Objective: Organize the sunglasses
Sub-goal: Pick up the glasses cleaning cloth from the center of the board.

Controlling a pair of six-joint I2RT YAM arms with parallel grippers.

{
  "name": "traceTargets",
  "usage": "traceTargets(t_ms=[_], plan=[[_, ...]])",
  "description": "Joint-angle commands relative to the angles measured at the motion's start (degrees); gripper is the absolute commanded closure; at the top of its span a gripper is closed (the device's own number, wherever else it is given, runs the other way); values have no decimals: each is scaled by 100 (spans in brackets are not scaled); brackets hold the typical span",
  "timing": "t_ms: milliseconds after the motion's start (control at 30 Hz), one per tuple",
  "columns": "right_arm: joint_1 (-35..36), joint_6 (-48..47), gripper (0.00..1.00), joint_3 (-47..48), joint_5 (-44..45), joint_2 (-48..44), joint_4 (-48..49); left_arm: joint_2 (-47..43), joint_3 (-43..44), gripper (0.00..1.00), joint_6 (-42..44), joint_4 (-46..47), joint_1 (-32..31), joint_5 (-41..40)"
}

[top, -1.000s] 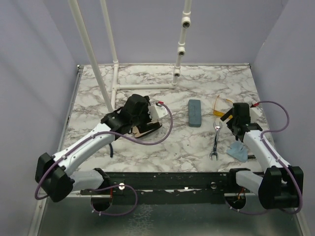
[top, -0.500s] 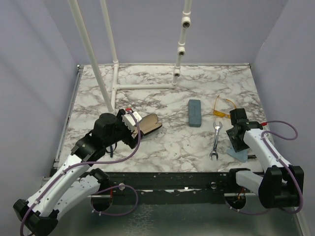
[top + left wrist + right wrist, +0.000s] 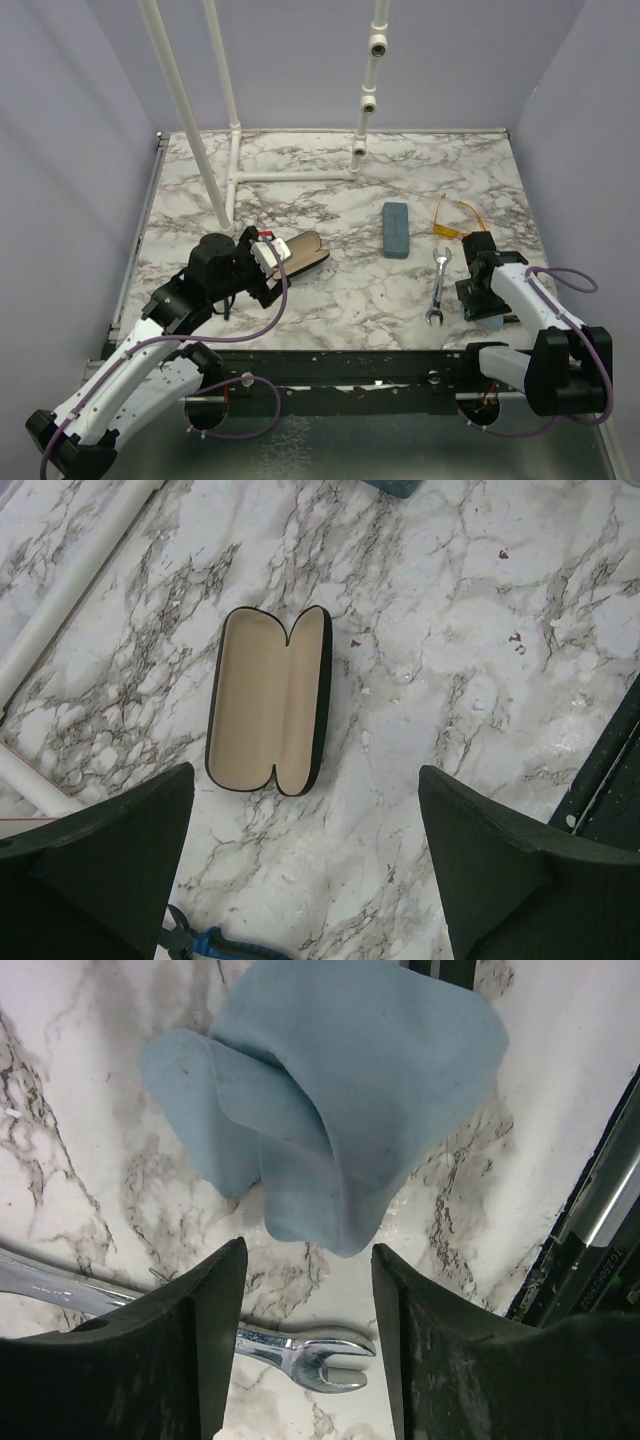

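The yellow-orange sunglasses (image 3: 452,217) lie at the back right of the table, apart from both grippers. The thin wire-frame pair is not in view. The black oval case (image 3: 300,252) lies open and empty, its tan lining showing in the left wrist view (image 3: 268,702). My left gripper (image 3: 262,265) (image 3: 305,775) is open and empty, just near-left of that case. The blue-grey oblong case (image 3: 396,229) lies shut in the middle. My right gripper (image 3: 477,297) (image 3: 308,1290) is half-open and closing, still empty, above a blue cloth (image 3: 330,1090).
A silver wrench (image 3: 438,288) lies left of the right gripper, its open end between the fingers in the right wrist view (image 3: 325,1352). A blue-handled tool (image 3: 215,946) lies under the left gripper. A white pipe frame (image 3: 235,175) stands at the back left. The black front rail (image 3: 350,365) runs along the near edge.
My left gripper has drawn back from over the open black case toward the near left. My right gripper has moved from beside the yellow-orange sunglasses toward the near edge, over the blue cloth.
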Motion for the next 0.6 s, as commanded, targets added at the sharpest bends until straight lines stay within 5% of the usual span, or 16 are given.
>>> traceTargets(t_ms=[0,333,567], plan=[[-11,370,45,-172,-226,-41,-181,-63,-137,7,363,-125,-7,233],[-11,763,47,-313,508,175,-357,-58,-23,6,501,-151,-15,306],[-11,695,57,-599,676,34,163,-46,16,6,472,-186,-15,378]])
